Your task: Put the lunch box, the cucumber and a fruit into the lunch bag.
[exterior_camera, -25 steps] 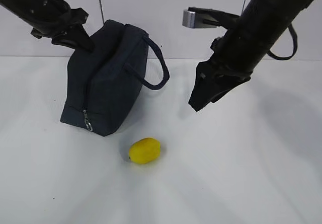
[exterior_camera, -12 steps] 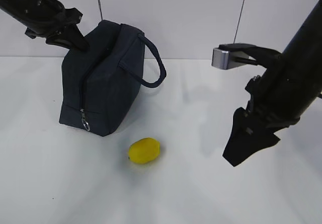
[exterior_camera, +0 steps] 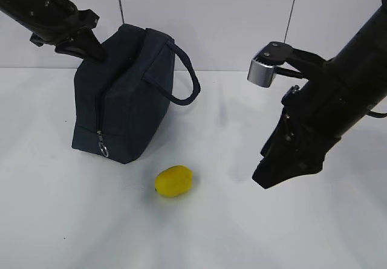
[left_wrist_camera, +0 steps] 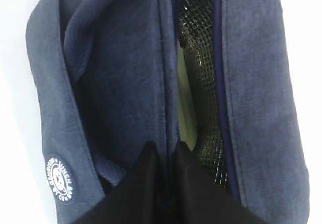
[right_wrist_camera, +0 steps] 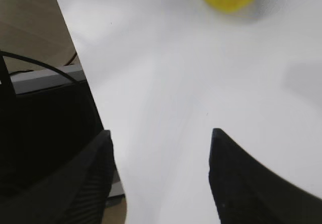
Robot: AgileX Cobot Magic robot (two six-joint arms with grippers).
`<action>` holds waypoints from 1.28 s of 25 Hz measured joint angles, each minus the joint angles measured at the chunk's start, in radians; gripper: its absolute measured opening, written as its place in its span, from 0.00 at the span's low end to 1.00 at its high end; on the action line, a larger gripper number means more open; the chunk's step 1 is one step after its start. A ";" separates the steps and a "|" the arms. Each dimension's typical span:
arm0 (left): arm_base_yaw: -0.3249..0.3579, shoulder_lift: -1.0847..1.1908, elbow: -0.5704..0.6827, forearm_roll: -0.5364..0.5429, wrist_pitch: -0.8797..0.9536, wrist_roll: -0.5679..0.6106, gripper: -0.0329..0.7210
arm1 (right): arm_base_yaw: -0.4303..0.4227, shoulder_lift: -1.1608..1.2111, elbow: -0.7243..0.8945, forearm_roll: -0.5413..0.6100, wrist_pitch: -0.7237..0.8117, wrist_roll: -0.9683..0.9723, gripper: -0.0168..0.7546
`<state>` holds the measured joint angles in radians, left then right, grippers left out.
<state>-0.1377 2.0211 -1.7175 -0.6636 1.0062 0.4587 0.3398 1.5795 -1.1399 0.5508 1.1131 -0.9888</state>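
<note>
Lunch bag of dark navy fabric (exterior_camera: 124, 93), boxy with two loop handles, stands on the white table (exterior_camera: 199, 233) at the far left, tipped a little so that its zipped end panel faces the near side; the silver ring zipper pull (exterior_camera: 103, 150) hangs low on that end. The black left gripper (left_wrist_camera: 163, 183) has its jaws pressed together on the fabric edge of the bag's top opening, at the far left corner. Judging from this grip, it is there to hold the mouth apart and steady the soft bag while things go in. In the left wrist view the opening shows as a narrow gap, with black mesh lining (left_wrist_camera: 201, 73) inside and a strip of pale sage green (left_wrist_camera: 184, 98) beneath it, which may be the lid of the lunch box already in the bag; no cucumber can be made out anywhere, so whether it lies inside cannot be told.

Just near of the bag, apart from it, lies the small bright yellow oval fruit (exterior_camera: 173, 181), lemon-like and smooth, resting on its side on bare table. The black right gripper (exterior_camera: 281, 169) hangs above the table to the right of the fruit, well apart from it, its jaws spread wide with nothing between them, pointed down and leftward. That pose suits an approach to the fruit, which looks like the remaining item to pick.
</note>
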 joint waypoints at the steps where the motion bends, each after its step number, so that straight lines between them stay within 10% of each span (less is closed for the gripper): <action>1: 0.000 0.000 0.000 0.000 0.000 0.000 0.08 | 0.000 0.000 0.000 0.019 -0.020 -0.053 0.63; 14: 0.000 0.000 0.000 0.002 -0.011 0.000 0.08 | 0.002 0.201 0.000 0.332 -0.125 -0.841 0.63; 32: 0.000 0.000 0.000 0.004 -0.015 0.000 0.08 | 0.121 0.366 -0.076 0.365 -0.416 -0.972 0.63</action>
<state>-0.1377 2.0211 -1.7175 -0.6597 0.9909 0.4587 0.4613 1.9453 -1.2159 0.9163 0.6975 -1.9613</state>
